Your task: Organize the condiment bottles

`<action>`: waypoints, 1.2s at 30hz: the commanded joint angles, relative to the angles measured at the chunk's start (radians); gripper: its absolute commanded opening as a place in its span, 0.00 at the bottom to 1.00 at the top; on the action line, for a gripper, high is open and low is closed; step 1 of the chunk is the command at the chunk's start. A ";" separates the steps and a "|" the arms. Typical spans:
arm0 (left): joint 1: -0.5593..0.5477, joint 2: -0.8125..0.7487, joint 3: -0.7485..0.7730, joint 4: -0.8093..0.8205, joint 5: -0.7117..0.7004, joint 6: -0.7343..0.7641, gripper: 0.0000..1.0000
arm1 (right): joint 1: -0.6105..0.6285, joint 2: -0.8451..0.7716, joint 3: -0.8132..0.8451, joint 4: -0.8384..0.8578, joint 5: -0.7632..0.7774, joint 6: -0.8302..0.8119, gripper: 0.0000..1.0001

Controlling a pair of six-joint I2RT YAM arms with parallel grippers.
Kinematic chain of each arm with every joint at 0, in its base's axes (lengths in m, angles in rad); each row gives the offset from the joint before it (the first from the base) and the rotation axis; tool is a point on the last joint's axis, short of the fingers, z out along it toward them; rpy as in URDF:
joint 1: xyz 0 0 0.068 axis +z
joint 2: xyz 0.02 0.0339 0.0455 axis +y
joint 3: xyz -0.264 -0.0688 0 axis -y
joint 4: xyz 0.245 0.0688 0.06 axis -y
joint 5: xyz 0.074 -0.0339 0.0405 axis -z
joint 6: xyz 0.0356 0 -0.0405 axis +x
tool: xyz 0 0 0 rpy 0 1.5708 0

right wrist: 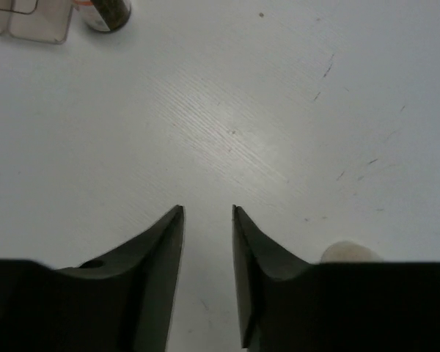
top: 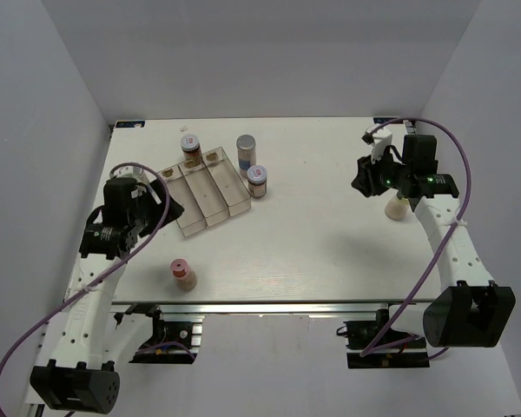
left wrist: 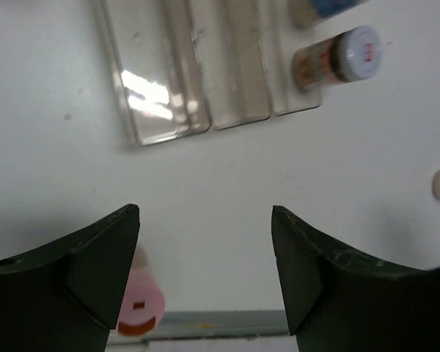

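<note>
Several condiment bottles stand on the white table. A brown jar with a white lid (top: pixel 191 149) stands behind the clear tray. A silver bottle (top: pixel 246 155) and a white-lidded bottle (top: pixel 258 181) stand at the tray's right side. The white-lidded bottle lies across the top right of the left wrist view (left wrist: pixel 348 57). A pink-lidded bottle (top: pixel 183 274) stands near the front edge, and part of it shows behind my left finger (left wrist: pixel 141 308). A pale yellow bottle (top: pixel 397 207) stands under my right wrist. My left gripper (top: pixel 171 207) (left wrist: pixel 205 213) is wide open and empty. My right gripper (top: pixel 362 180) (right wrist: pixel 207 209) is open a narrow gap and empty.
The clear three-compartment tray (top: pixel 194 228) (left wrist: pixel 158 128) lies at an angle at the middle left, beside my left gripper. Its corner shows in the right wrist view (right wrist: pixel 22 22). White walls close in the table on three sides. The front edge (left wrist: pixel 205 321) lies just below the left fingertips.
</note>
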 commanded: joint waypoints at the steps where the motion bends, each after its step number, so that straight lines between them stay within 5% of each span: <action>1: 0.001 0.019 0.046 -0.287 -0.133 -0.098 0.83 | 0.002 -0.020 -0.023 0.034 -0.026 0.078 0.49; 2: 0.001 0.024 0.049 -0.319 -0.140 -0.111 0.85 | 0.002 -0.014 -0.028 0.043 -0.021 0.087 0.73; 5: 0.001 0.048 0.065 -0.425 -0.148 -0.134 0.90 | 0.002 0.004 -0.031 0.049 -0.029 0.095 0.86; 15: -0.022 0.192 -0.004 -0.458 -0.076 -0.111 0.98 | 0.002 0.041 -0.028 0.089 -0.049 0.110 0.89; 29: -0.303 0.360 0.009 -0.448 -0.131 -0.204 0.98 | 0.002 0.037 -0.065 0.132 -0.057 0.132 0.89; 36: -0.304 0.378 0.011 -0.436 -0.151 -0.209 0.76 | 0.002 0.014 -0.089 0.137 -0.050 0.127 0.89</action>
